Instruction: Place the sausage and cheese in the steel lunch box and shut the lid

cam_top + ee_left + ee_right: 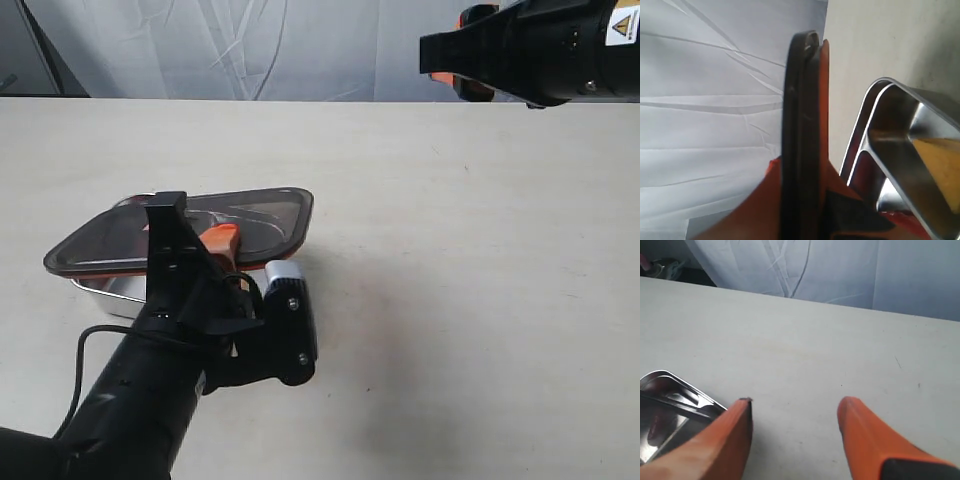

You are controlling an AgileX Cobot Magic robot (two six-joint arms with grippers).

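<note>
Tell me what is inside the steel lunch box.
A yellow piece, likely the cheese, lies in one compartment of the steel lunch box. In the exterior view the lid above it hides the rest; the sausage cannot be confirmed.

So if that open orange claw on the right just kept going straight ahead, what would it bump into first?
Probably the table: the right gripper aims at plain tabletop, with the steel lunch box off to one side. Depth is hard to judge.
</note>
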